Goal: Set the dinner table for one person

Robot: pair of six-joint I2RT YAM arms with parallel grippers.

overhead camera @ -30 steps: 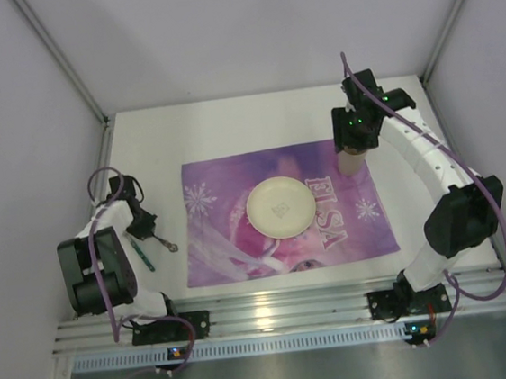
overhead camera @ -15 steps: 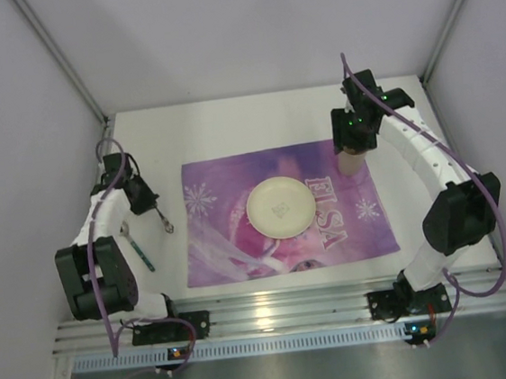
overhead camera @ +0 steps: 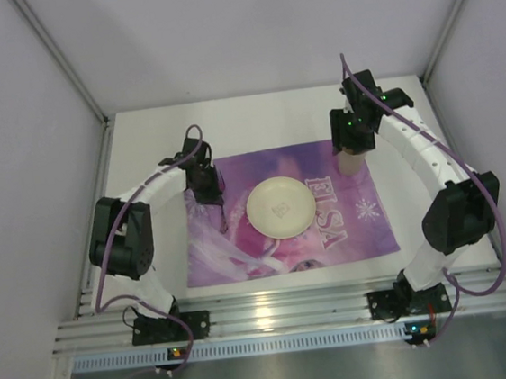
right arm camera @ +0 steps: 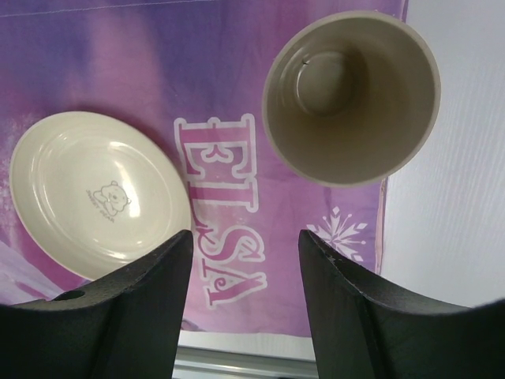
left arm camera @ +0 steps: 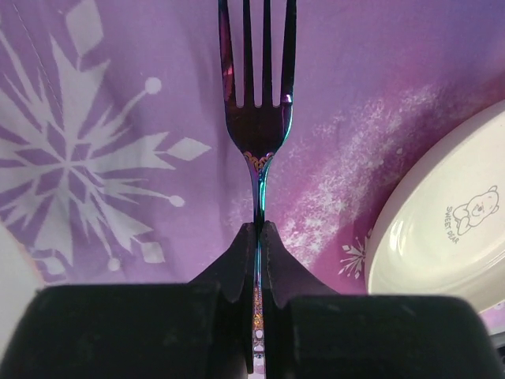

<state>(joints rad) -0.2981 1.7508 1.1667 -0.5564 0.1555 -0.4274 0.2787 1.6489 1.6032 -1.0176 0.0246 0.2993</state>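
Right, my left gripper (left arm camera: pixel 259 237) has its jaws pinched on the handle of an iridescent fork (left arm camera: pixel 259 118). It holds the fork over the purple ELSA placemat (overhead camera: pixel 241 249), just left of the cream plate (overhead camera: pixel 280 206). My right gripper (right arm camera: pixel 243 260) has its jaws spread with nothing between them, above the upright beige cup (right arm camera: pixel 351 95) at the mat's far right corner. The white dinner table (overhead camera: pixel 148 137) lies beneath the mat, bare around its edges.

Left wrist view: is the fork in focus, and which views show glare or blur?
Left wrist: the fork is sharp, with small glints; the left end effector is dark and soft. Top external: glare on the aluminium rail. Right wrist: the cup is sharp.
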